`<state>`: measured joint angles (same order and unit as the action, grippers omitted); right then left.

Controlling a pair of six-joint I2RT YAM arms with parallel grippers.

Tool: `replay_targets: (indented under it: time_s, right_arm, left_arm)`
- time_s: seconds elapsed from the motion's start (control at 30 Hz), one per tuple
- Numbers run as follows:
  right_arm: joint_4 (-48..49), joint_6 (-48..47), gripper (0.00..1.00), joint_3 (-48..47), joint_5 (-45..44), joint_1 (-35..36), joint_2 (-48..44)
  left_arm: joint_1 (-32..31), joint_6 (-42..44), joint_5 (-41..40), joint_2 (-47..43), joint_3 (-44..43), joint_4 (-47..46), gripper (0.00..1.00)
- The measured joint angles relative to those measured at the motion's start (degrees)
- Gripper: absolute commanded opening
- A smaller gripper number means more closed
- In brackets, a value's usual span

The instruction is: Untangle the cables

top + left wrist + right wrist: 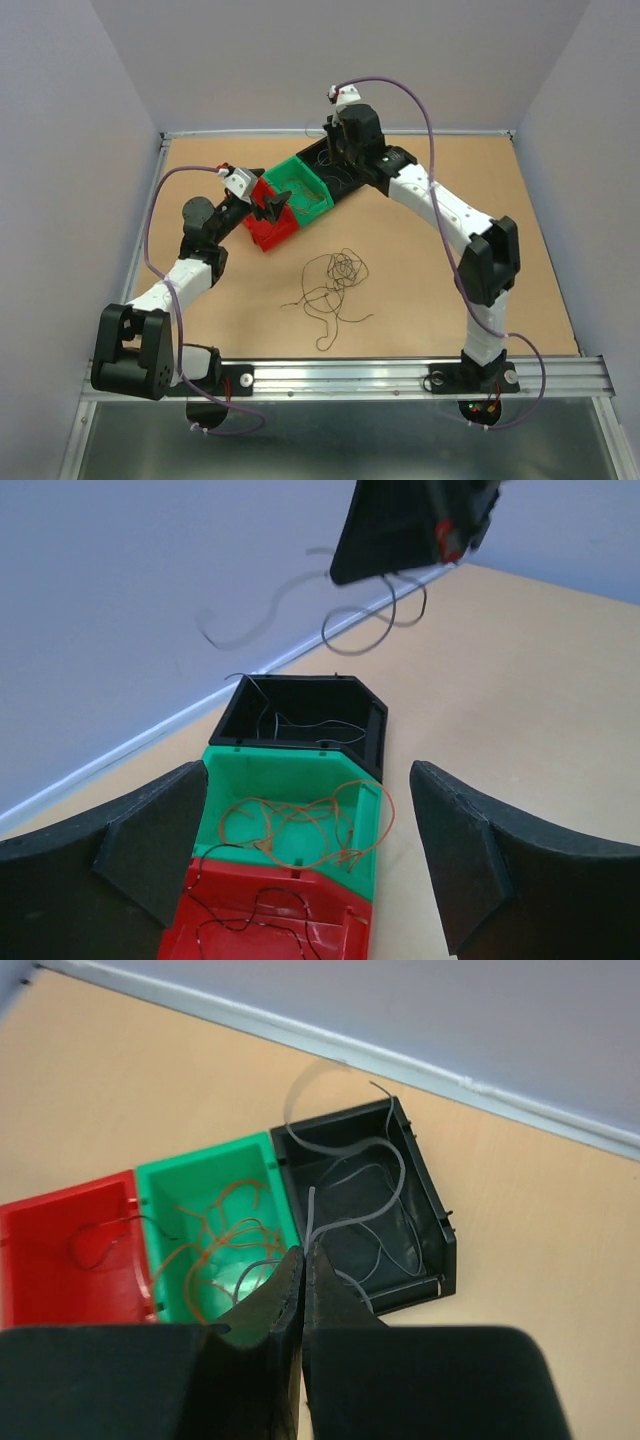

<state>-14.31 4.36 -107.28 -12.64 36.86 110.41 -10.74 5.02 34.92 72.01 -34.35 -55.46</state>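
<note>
The right gripper point(302, 1258) is clamped on a thin grey cable point(310, 1218). The cable curls away from its fingertips and hangs over the black bin point(440, 1230) directly below. The left gripper point(308, 815) stands spread wide, holding nothing, above where the red bin point(330, 935) meets the green bin point(290, 770). Orange wires point(300, 820) lie in the green bin beneath it, and dark wires point(250, 920) lie in the red one. The loose tangle of cables point(333, 278) rests on the table point(484, 195), nearer the arm bases than either gripper.

A row of bins point(315, 207) sits behind the cables point(335, 273) on the table point(531, 243).
</note>
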Motion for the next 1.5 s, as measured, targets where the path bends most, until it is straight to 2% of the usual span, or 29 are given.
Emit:
replay_targets:
  time_s: [0.4,0.8,0.83,0.97,1.13,1.23,1.33,1.5]
  right_arm:
    - [-0.17,-2.62,0.01,-11.23,0.11,-2.89,22.12]
    - [1.03,-5.70,0.00,-14.99,-0.55,-9.31,35.04]
    - [0.98,-6.10,0.03,-15.04,-0.55,-9.40,35.08]
    - [0.90,-6.36,0.32,-15.04,0.52,-9.40,34.93]
    - [-1.92,-4.68,0.47,-13.86,3.89,-9.38,31.87]
    - [-3.67,-2.78,0.51,-11.30,5.53,-9.29,26.77]
    - [-3.58,0.11,0.64,-6.73,7.06,-9.01,17.51]
    - [-1.44,5.70,0.70,4.57,9.14,-8.17,1.86]
  left_arm:
    - [0.00,-0.13,-6.10,-0.20,0.20,-0.48,0.95]
    - [0.00,-0.02,-6.67,-0.20,0.22,-0.50,0.94]
    - [0.00,0.02,-6.69,-0.20,0.22,-0.52,0.95]
    - [0.00,0.02,-6.67,-0.20,0.22,-0.52,0.94]
    - [0.00,0.04,-6.58,-0.15,0.22,-0.52,0.95]
    - [0.00,0.09,-6.45,-0.02,0.22,-0.50,0.95]
    - [0.00,0.11,-5.73,0.57,0.22,-0.59,0.95]
    - [0.00,0.11,-2.54,3.45,0.22,-0.59,0.95]
